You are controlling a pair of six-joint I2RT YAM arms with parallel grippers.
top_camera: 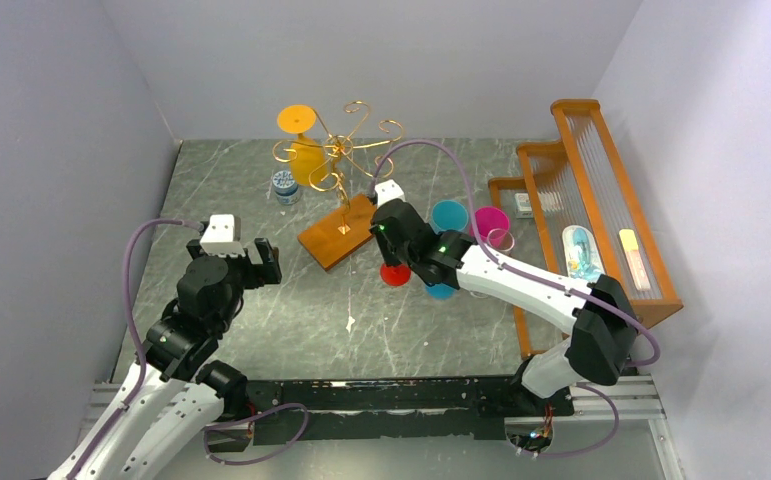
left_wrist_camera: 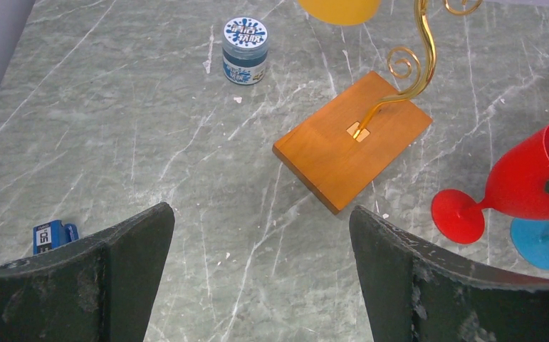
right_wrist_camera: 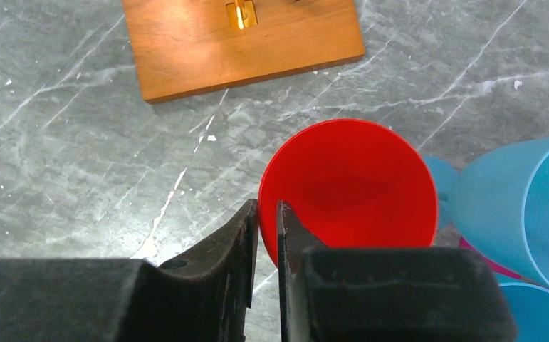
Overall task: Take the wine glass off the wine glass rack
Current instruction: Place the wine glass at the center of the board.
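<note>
White-and-black arms (top_camera: 521, 280), purple cables (top_camera: 146, 250), dark worn fingers (left_wrist_camera: 136, 249).

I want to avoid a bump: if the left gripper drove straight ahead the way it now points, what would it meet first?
Probably the wooden base of the wine glass rack, which lies right of centre, beyond the left gripper's open fingers in its wrist view. Bare table lies before it; depth is hard to judge.

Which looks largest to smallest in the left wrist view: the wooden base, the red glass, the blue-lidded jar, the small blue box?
1. Wooden base.
2. Red glass, partly cut off at the frame edge.
3. Blue-lidded jar.
4. Small blue box, partly hidden; it lies nearer the camera, so its true size is unsure.
</note>
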